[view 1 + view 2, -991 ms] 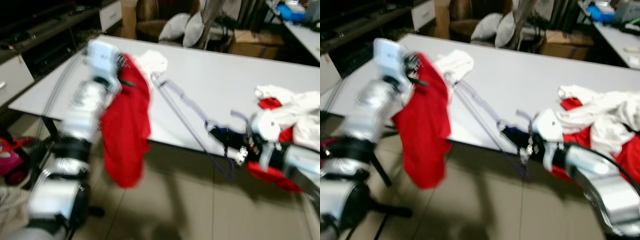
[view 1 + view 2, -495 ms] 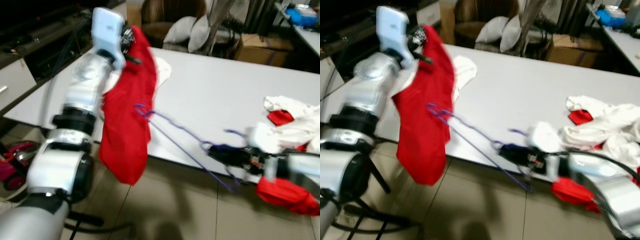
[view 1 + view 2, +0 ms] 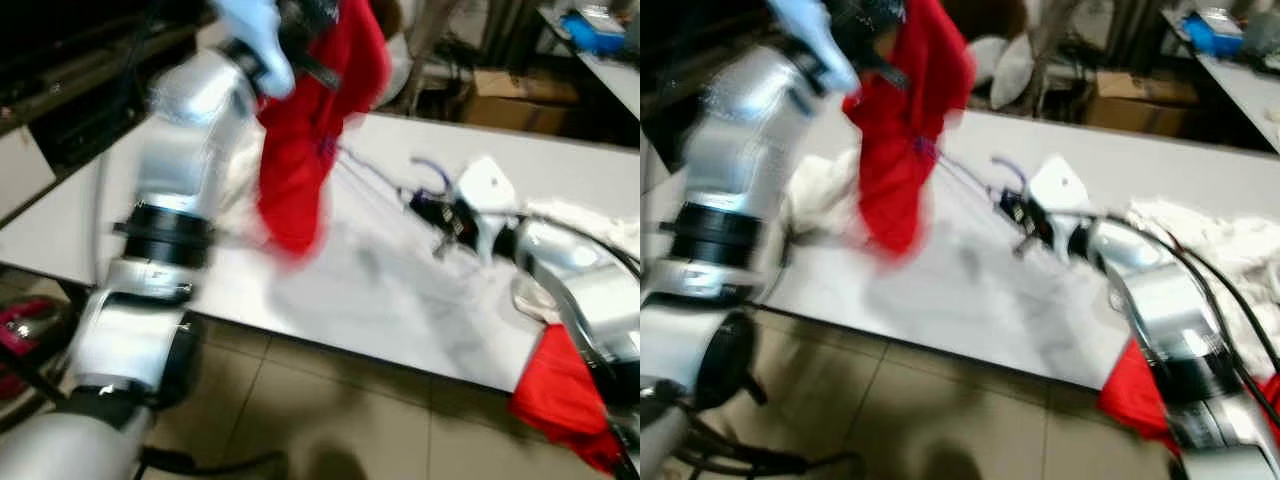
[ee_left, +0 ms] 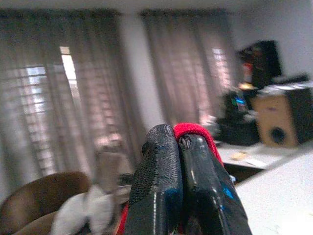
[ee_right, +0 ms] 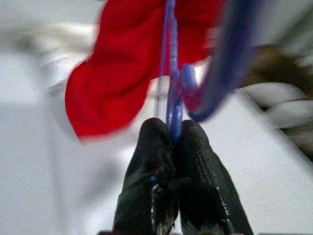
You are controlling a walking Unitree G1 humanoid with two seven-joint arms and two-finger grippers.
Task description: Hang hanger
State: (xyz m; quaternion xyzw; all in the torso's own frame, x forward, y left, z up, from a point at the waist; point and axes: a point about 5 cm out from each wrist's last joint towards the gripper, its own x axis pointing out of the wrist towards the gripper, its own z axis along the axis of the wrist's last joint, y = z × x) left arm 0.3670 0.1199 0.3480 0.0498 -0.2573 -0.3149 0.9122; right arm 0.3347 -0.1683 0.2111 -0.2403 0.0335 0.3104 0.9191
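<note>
The thin purple wire hanger [image 5: 170, 83] is pinched at its neck between the closed fingers of our right end effector [image 5: 172, 142], its hook curling just past the fingertips, and it now hangs in the air above the white table [image 3: 400, 300], reaching toward the cloth. Our left end effector [image 4: 178, 142] is clamped shut on the top edge of the red fabric garment [image 3: 310, 130], holding it high so it drapes down over the table. Compared with a moment ago, we have raised the garment much higher and brought the hanger farther in over the table, so its far end now meets the red cloth; we judge that we are threading the hanger into the garment, a step needed before anything can be hung. The hanger looks slender and springy, blurred by motion, its frame a faint line. A heap of white and red clothes [image 3: 1200, 230] lies on the table beside our right arm.
</note>
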